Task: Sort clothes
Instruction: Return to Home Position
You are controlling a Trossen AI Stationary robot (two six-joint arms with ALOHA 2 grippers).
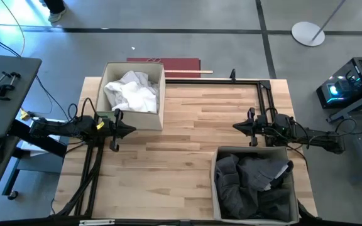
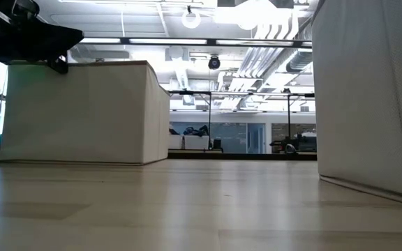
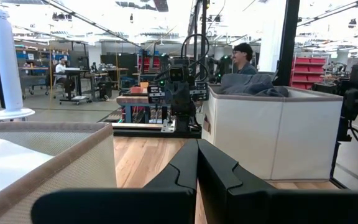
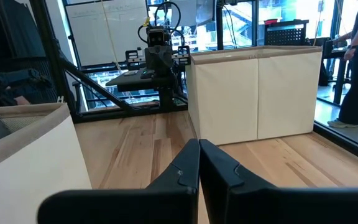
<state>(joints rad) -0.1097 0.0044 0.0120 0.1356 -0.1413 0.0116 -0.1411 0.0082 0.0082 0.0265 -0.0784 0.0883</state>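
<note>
The left gripper (image 1: 129, 130) hung well above the left side of the tabletop (image 1: 187, 135). Its two fingers were pressed together and held nothing. It pointed to the right, toward the middle of the wood. The right gripper (image 1: 237, 127) hung over the right side, and its fingers were also pressed together on nothing. It pointed left, so the two grippers faced each other with bare wood between them.

Just past the left gripper, on its far side, stood the far-left bin (image 1: 138, 119). The white clothes (image 1: 132, 91) lay inside it in a soft heap. The heap was bunched up and about as wide as it was long, so it had no clear long way and pointed nowhere. The left arm was the nearer one to it.

On the near side of the right gripper stood the near-right bin (image 1: 250, 150). The dark clothes (image 1: 247, 185) filled it in a crumpled heap, with a small pale patch showing on the right. This heap had no clear long way either. The right arm was the nearer one to it.

No clothes showed on the wood, so the sorting looked done. I think the next move needed no grab at all. Each arm only had to pull back to its own side. The left gripper sat very near its bin's wall, so it could bump that wall if it swung toward the far side.
</note>
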